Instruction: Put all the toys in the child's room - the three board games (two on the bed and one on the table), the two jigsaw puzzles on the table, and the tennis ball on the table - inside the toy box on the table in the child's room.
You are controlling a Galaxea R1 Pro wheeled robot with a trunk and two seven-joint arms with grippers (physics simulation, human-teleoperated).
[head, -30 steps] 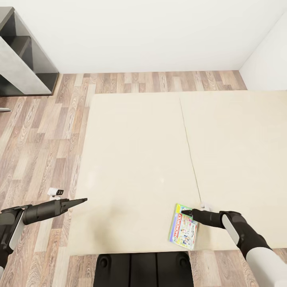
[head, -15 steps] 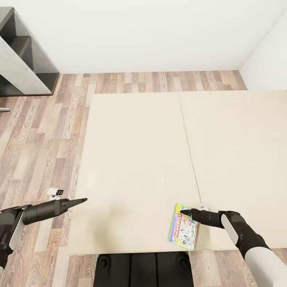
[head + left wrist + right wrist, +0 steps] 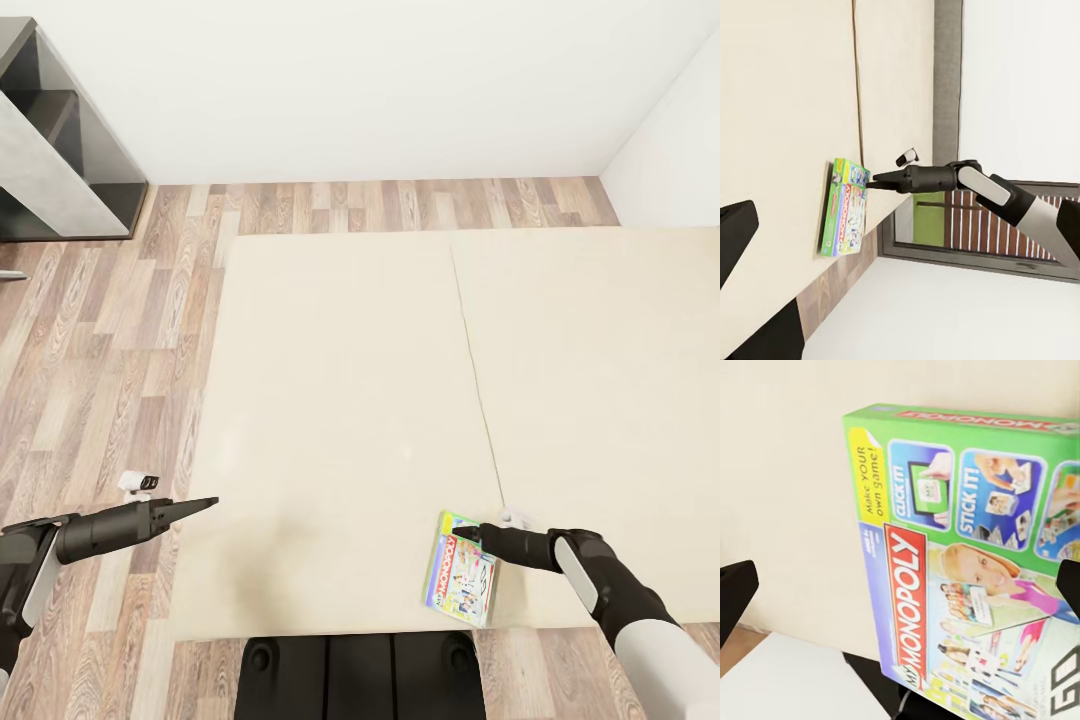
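A board game [image 3: 460, 568], a flat green-edged Monopoly box, lies on the beige bed [image 3: 340, 400] near its near edge, right of the middle and just left of the mattress seam. The right gripper [image 3: 468, 534] reaches over the box's far right corner with its fingers apart, one dark tip showing at either side of the box in the right wrist view, not closed on it. The left gripper [image 3: 205, 503] hovers at the bed's near left edge, well apart from the box; whether its fingers are together or apart cannot be told.
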